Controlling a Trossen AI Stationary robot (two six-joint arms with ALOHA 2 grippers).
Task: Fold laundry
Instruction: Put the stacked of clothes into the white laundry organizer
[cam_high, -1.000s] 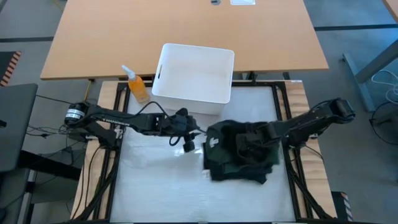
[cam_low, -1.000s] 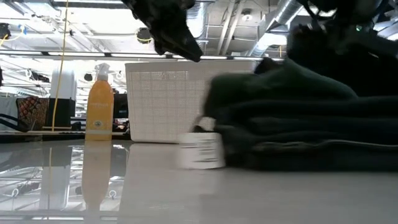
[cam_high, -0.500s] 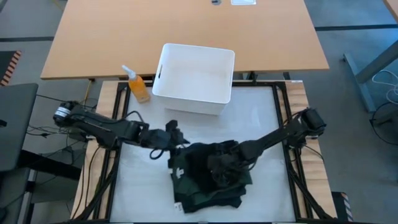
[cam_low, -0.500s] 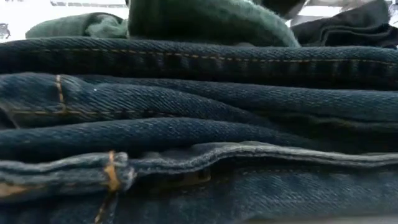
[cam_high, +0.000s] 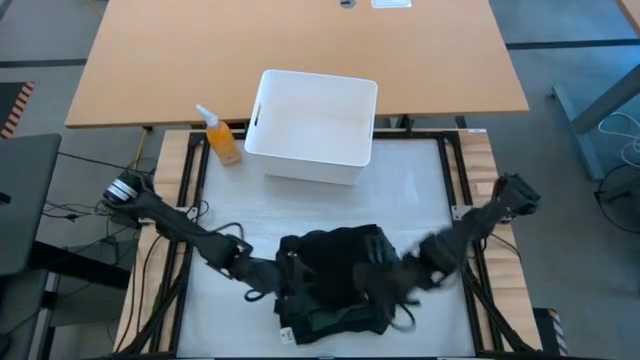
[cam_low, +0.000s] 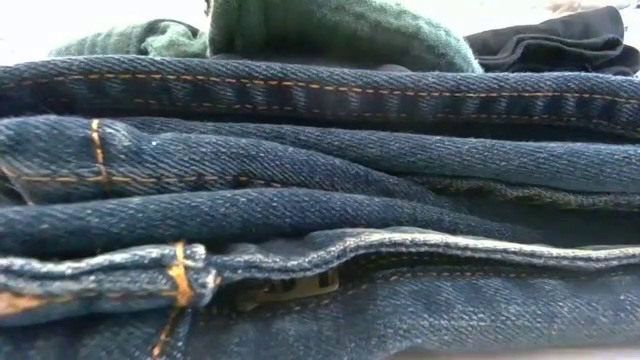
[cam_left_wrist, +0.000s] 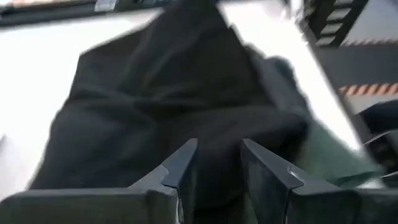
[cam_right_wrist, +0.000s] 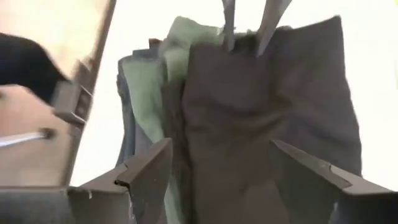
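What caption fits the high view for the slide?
Both grippers, left and right, flank a dark stack of laundry near the table's front edge.

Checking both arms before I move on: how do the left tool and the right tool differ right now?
The left tool has its fingers set narrow; the right tool is spread wide open. The left tool sits at the left edge of the clothes pile, the right tool at its right edge. Shared: both are raised above the pile, and neither visibly holds cloth.

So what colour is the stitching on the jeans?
Orange, on dark blue jeans. The low view shows it best.
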